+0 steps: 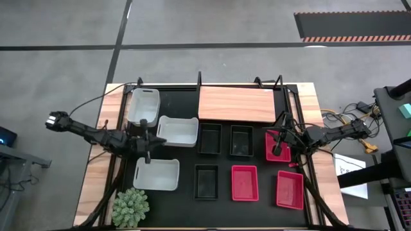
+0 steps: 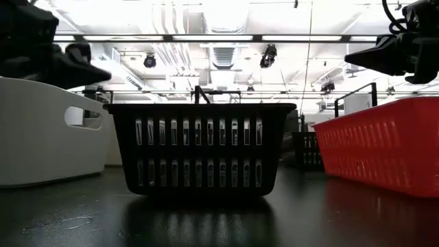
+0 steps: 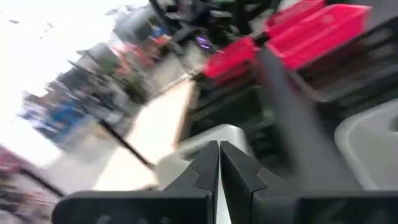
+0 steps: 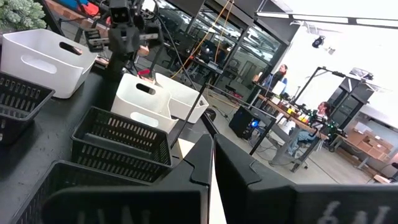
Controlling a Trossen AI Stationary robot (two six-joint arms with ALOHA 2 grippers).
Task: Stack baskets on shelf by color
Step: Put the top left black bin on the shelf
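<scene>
Three white baskets [image 1: 178, 131], three black baskets [image 1: 210, 139] and three red baskets [image 1: 244, 183] stand on their bottoms, apart from one another, on the black mat. The shelf [image 1: 234, 104], a light-brown board in black rods, lies at the far middle with nothing on it. My left gripper [image 1: 153, 138] hovers shut between the white baskets, its closed fingers [image 3: 219, 163] holding nothing. My right gripper [image 1: 278, 149] hovers shut over the farthest red basket [image 1: 272, 145], also with nothing in it [image 4: 210, 155].
A spiky green plant [image 1: 131, 206] sits at the near left corner. In the low view a black basket [image 2: 199, 147] stands in front, with a white one [image 2: 41, 130] and a red one [image 2: 384, 147] on either side. People and benches show in the room beyond.
</scene>
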